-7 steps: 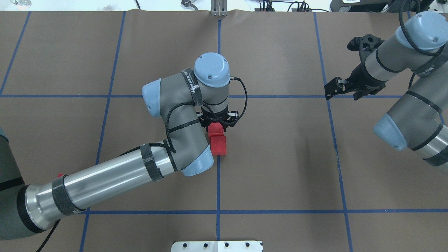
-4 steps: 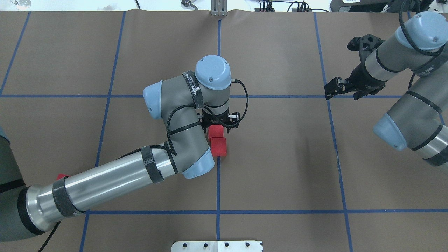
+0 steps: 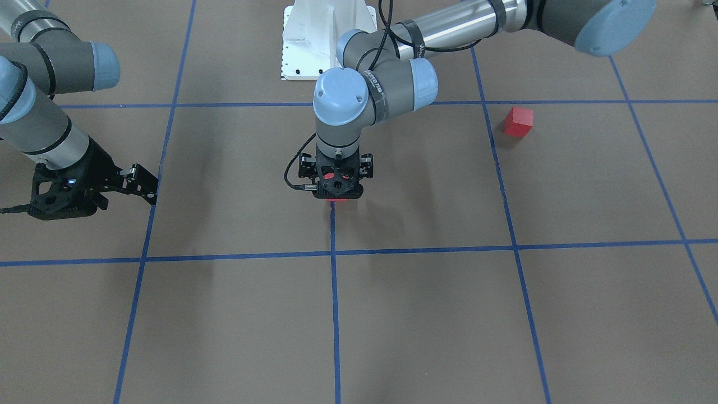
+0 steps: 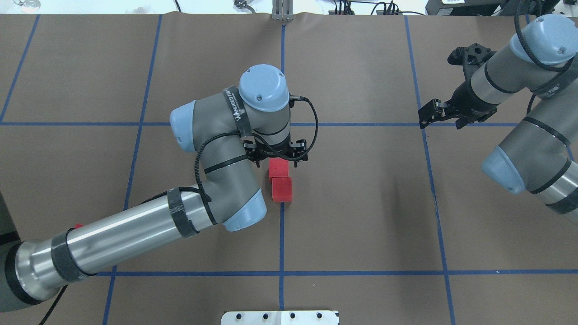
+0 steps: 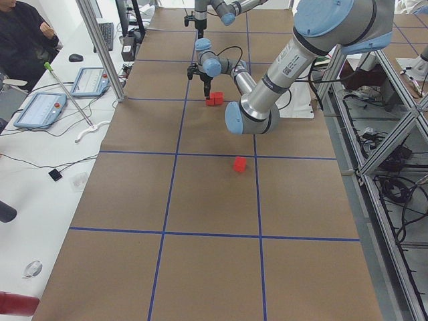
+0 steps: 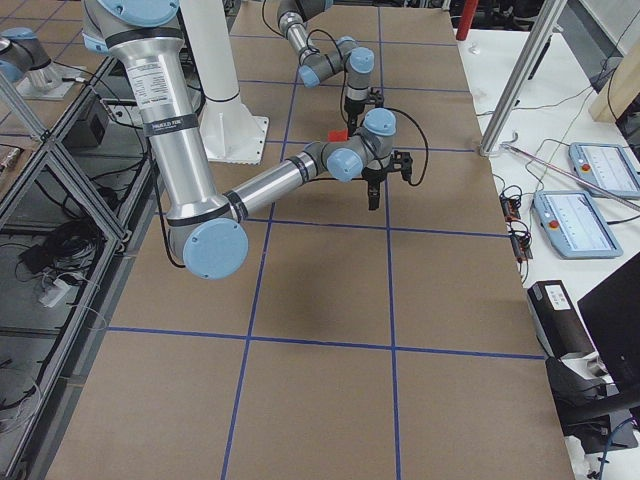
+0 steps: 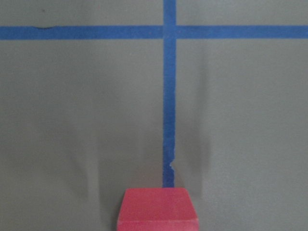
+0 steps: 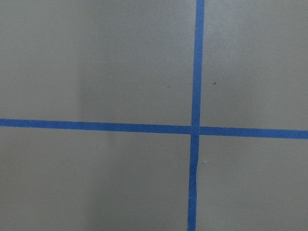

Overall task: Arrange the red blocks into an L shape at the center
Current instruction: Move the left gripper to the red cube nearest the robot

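Red is peeking out as a thin sliver under the L gripper (image 3: 336,191) in the front-facing view. That gripper is pointing straight down over the middle tape line (image 3: 333,224), while a lone third block (image 3: 518,122) is sitting well apart on the robot's left, just beyond the next vertical line. The R gripper (image 3: 147,188) is hovering off to the robot's right, holding nothing. Overhead, the far block (image 4: 278,169) and near block (image 4: 282,188) are lying touching at the centre (image 4: 307,194), both on the tape, the far one sitting slightly leftward, and the L gripper is hanging over the far block's far edge. Ext. left view is showing the pair together, w/ the third block nearer the camera. L wrist cam is looking at one block at its bottom edge, tape running on beyond it. R wrist cam is seeing a tape crossing on brown paper (image 8: 96,62). Both grippers' jaws are spread wide.
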Robot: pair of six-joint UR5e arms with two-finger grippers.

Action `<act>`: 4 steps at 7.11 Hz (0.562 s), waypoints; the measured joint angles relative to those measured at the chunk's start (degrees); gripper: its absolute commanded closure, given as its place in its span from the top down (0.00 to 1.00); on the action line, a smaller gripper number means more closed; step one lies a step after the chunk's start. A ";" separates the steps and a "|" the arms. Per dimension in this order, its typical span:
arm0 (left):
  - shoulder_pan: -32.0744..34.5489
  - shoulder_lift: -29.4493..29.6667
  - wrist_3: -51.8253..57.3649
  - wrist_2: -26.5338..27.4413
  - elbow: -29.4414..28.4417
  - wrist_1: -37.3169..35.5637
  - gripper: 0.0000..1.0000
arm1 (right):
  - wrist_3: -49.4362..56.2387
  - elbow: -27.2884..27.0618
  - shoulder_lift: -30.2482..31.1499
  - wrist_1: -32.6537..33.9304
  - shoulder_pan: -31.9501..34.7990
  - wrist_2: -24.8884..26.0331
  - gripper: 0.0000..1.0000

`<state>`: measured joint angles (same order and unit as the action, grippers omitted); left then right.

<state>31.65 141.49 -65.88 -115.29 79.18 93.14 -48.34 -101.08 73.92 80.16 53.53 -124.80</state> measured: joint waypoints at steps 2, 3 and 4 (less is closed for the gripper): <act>1.29 -10.90 4.01 -0.21 12.00 -0.23 1.00 | 0.00 -0.01 -0.03 0.00 0.08 -0.02 0.99; 2.21 -18.06 7.15 -0.36 18.34 -0.08 1.00 | 0.00 -0.08 -0.06 0.00 0.16 -0.06 0.99; 3.24 -25.74 10.68 -0.42 24.32 0.17 1.00 | 0.00 -0.11 -0.08 0.00 0.19 -0.06 0.99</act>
<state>34.89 115.76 -55.21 -115.71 103.50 93.32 -48.34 -101.18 73.84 80.15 53.72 -124.87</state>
